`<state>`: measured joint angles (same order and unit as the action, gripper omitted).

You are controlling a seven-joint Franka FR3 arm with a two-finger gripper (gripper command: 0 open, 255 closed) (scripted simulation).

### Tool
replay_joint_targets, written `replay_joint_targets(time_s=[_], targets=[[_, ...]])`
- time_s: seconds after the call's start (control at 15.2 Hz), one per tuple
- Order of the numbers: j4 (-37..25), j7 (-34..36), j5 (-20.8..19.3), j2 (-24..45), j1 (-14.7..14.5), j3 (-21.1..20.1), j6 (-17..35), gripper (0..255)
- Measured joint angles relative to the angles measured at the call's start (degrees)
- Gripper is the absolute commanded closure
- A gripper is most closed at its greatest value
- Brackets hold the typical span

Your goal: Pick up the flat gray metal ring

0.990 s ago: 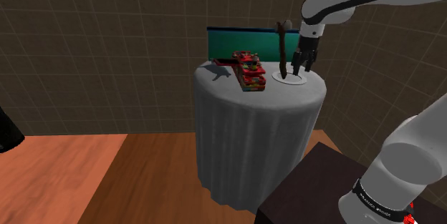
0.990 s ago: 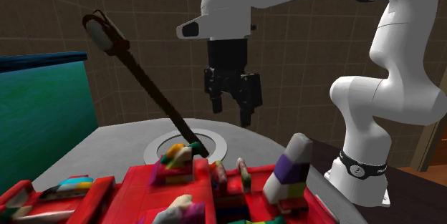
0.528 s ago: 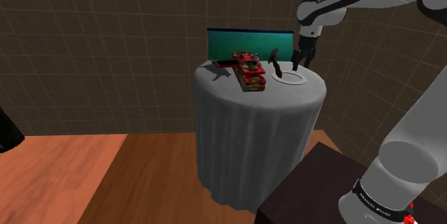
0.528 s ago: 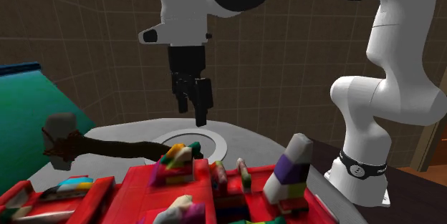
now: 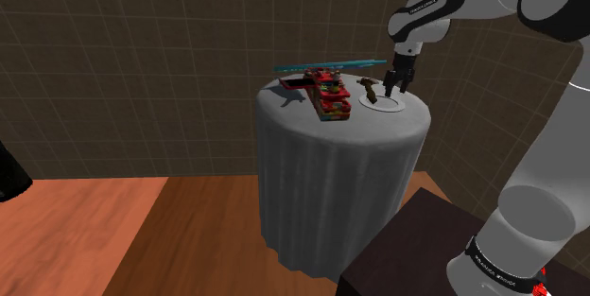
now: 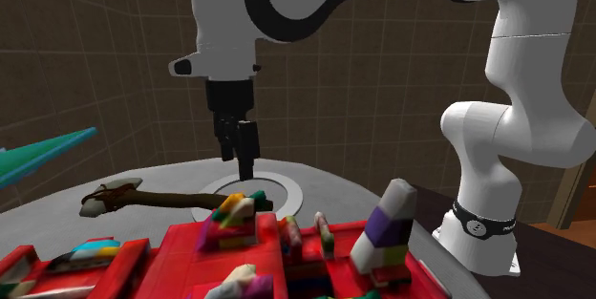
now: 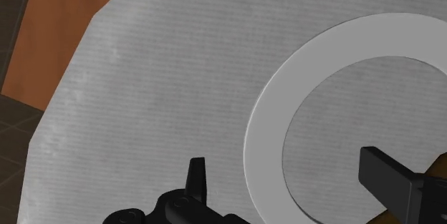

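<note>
The flat pale grey ring (image 5: 387, 104) lies on the round cloth-covered table (image 5: 331, 171), near the edge on the shoulder view's right. My black gripper (image 5: 390, 87) points straight down just above it. In the second exterior view the gripper (image 6: 244, 154) hangs over the ring's (image 6: 289, 192) far side. In the wrist view the fingers stand open astride the ring's band (image 7: 263, 137): one fingertip (image 7: 197, 174) is outside the ring, the other (image 7: 383, 174) over its hole. Nothing is held.
A brown long-handled hammer-like tool (image 6: 143, 196) lies with its handle end across the ring and its head on the cloth. A red tray of coloured toy blocks (image 5: 329, 94) sits mid-table. A teal board (image 5: 331, 62) slants almost flat behind it. Wooden floor (image 5: 142, 237) surrounds the table.
The brown tool, upright a second ago, has fallen across the ring. The teal board has tipped from standing to nearly flat. My gripper has shifted across the ring and turned.
</note>
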<state>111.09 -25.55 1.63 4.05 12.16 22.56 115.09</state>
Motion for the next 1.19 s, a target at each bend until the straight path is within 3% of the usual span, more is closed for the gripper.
replay_joint_targets(time_s=[0.2, 0.26, 1.19], targets=[[1.4, -0.2, 0.3, 0.8, 0.0, 0.0, 2.1, 0], [1.6, -0.2, 0.4, 0.9, 0.0, 0.0, 2.4, 255], [0.3, 0.0, 0.0, 0.0, 0.0, -0.1, 0.4, 255]])
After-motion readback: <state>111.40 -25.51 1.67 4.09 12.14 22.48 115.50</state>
